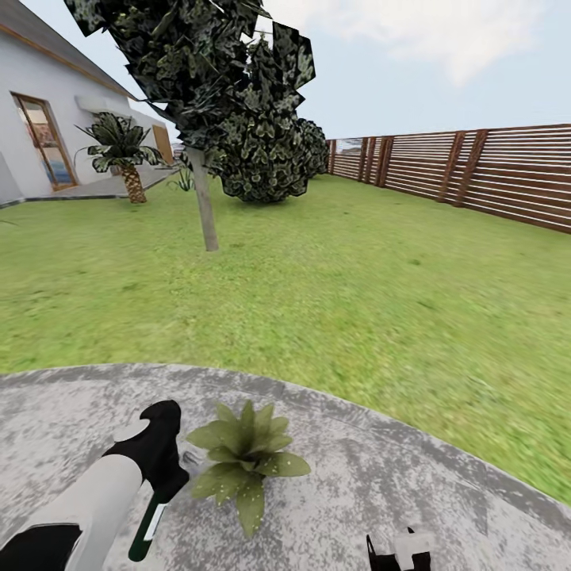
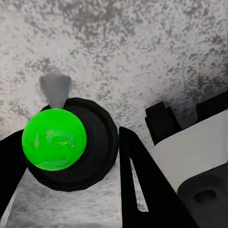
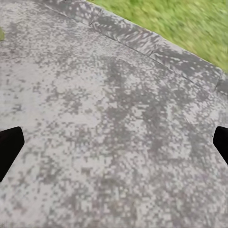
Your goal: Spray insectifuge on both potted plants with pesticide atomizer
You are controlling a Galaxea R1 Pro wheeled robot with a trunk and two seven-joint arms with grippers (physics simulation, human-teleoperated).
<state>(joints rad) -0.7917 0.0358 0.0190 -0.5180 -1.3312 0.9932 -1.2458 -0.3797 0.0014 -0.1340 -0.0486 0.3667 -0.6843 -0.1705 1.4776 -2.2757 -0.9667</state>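
left tool (image 1: 151,507) beside potted plant (image 1: 244,464), lawn (image 1: 357,293) open beyond patio (image 1: 381,484)

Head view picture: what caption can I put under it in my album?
Robot's left arm reaching down beside a small green spiky-leaved potted plant on a grey speckled round patio, with green lawn and brown slatted fence behind.

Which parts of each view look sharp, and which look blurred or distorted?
Head view: potted plant fairly sharp, fence bowed, lawn smeared.
Left wrist view: the green-topped black object crisp, paving grainy.
Right wrist view: patio mottled, pixelated; grass blurred.
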